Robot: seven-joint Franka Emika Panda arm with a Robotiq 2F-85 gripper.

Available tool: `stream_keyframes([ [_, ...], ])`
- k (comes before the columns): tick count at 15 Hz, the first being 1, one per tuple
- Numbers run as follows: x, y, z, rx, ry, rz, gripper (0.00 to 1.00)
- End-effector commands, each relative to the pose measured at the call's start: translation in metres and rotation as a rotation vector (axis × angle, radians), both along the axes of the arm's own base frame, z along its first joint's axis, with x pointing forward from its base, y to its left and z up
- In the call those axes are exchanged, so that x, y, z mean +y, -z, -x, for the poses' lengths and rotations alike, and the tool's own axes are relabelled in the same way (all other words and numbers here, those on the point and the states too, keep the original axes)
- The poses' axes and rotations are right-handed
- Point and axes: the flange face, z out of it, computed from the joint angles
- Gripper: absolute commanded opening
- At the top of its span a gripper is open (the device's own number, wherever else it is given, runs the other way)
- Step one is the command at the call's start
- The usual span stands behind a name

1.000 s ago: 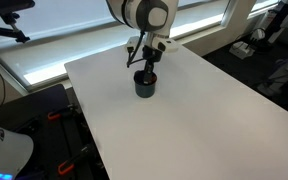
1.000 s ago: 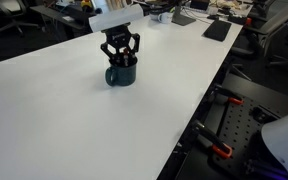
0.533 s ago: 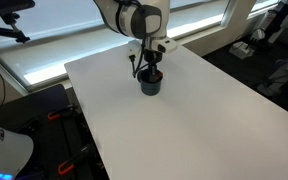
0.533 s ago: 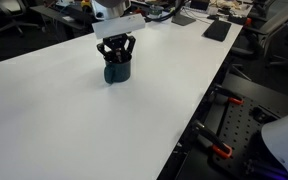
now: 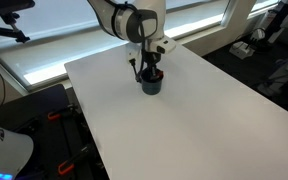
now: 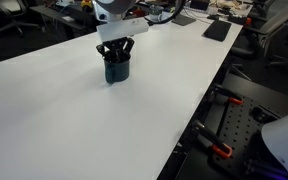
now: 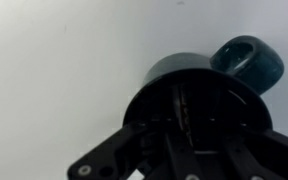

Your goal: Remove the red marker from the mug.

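Red marker (image 5: 155, 73): in an exterior view, only a reddish fleck at the mouth of the mug (image 5: 151, 87), standing inside it, mid-desk (image 5: 189, 130). Claw (image 5: 149, 74) down over the opening.

In an exterior view, claw (image 6: 116, 52) astride the mug, fingertips dipped toward the inside. Apart or clamped on the marker: cannot tell.

Wrist view: rim from above, handle (image 7: 249, 60) at upper right, interior dark, marker indistinct.

Risks: partial pinch, marker dropping back on the lift; fingertip catching the rim, tipping or dragging the mug; off-centre pull jamming the marker against the wall.
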Motion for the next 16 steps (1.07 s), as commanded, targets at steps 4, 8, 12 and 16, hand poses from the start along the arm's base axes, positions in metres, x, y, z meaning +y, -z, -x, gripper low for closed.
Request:
stream_keyframes([
  [4,0.002,-0.001,0.011,0.012,-0.059,-0.013,0.05],
  [8,0.003,-0.017,0.012,0.032,-0.052,-0.056,0.05],
  [12,0.003,-0.056,0.014,0.038,-0.034,-0.108,0.05],
  [16,0.001,-0.090,0.012,0.060,0.002,-0.113,0.05],
])
